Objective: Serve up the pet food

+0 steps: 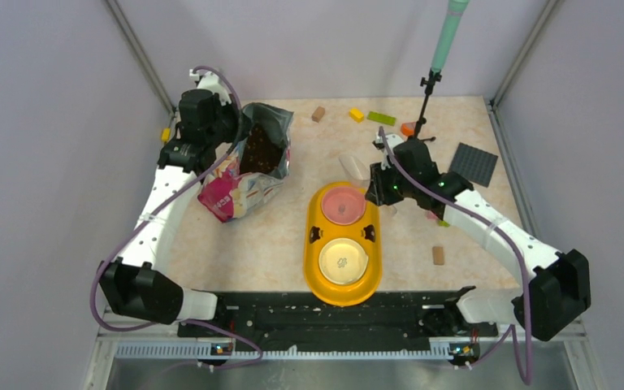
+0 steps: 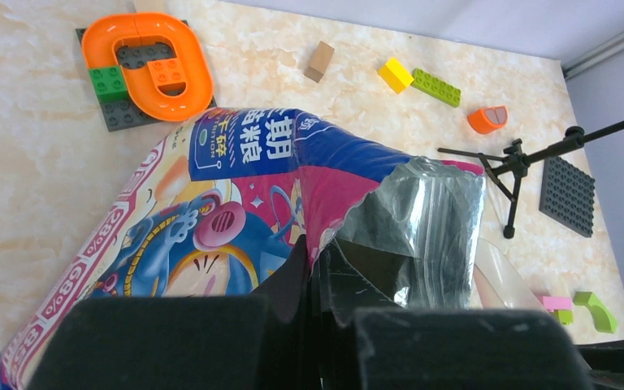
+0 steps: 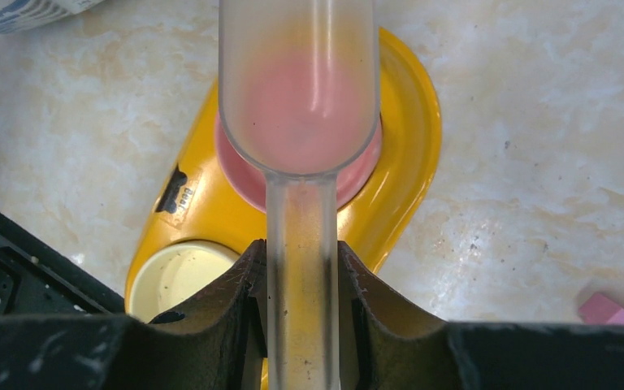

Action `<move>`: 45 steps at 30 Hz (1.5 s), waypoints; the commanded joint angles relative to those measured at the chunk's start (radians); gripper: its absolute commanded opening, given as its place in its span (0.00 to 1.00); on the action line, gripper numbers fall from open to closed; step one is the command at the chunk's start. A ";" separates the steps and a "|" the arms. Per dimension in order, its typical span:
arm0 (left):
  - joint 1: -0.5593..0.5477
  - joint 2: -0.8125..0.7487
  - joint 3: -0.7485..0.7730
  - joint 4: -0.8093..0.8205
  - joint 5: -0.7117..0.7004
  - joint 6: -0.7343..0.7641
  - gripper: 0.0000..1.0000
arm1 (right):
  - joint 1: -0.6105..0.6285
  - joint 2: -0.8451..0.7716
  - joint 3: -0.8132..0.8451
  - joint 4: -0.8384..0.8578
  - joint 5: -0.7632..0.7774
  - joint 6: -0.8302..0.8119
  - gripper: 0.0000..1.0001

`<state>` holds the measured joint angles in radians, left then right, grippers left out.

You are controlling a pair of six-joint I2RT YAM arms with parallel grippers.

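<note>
- While the left arm (image 1: 162, 203) stretches to the far left corner of the worktop (image 1: 276, 244), the right arm (image 1: 487, 223) bends in over the middle.
- The bag (image 1: 240, 187) lies near the far left corner with its mouth open and facing up. The left gripper (image 2: 309, 321) is pinched tight on the bag's torn top edge.
- A yellow tray (image 1: 344, 294) sits at the middle of the near edge. It holds a pink bowl (image 1: 343, 205) at its far end and a cream bowl (image 1: 344, 260) at its near end.
- A clear scoop (image 3: 296, 89) hangs over the pink bowl. The right gripper (image 3: 302, 296) squeezes its handle.
- The pet food (image 1: 262, 152) is a dark heap inside the open bag.
- Tan (image 1: 318, 114), yellow (image 1: 357, 114) and green (image 1: 381, 119) blocks lie by the far edge.
</note>
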<state>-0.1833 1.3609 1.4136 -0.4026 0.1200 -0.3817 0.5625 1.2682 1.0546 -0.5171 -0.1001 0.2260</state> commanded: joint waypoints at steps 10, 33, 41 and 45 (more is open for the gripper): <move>-0.008 -0.100 0.043 0.245 0.081 0.103 0.00 | 0.010 0.081 0.602 -0.421 -0.042 -0.160 0.00; -0.065 -0.223 -0.212 0.218 0.384 -0.013 0.00 | 0.278 0.396 0.709 -0.513 -0.162 0.005 0.00; -0.217 -0.296 -0.477 0.258 0.253 -0.173 0.00 | 0.245 0.323 0.535 -0.555 -0.136 0.034 0.00; -0.168 -0.302 -0.536 0.321 0.080 -0.118 0.00 | 0.218 0.382 0.553 -0.479 -0.154 0.016 0.00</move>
<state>-0.4068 1.0824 0.9154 -0.1734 0.3523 -0.4938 0.8165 1.6432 1.5822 -1.0546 -0.2741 0.2356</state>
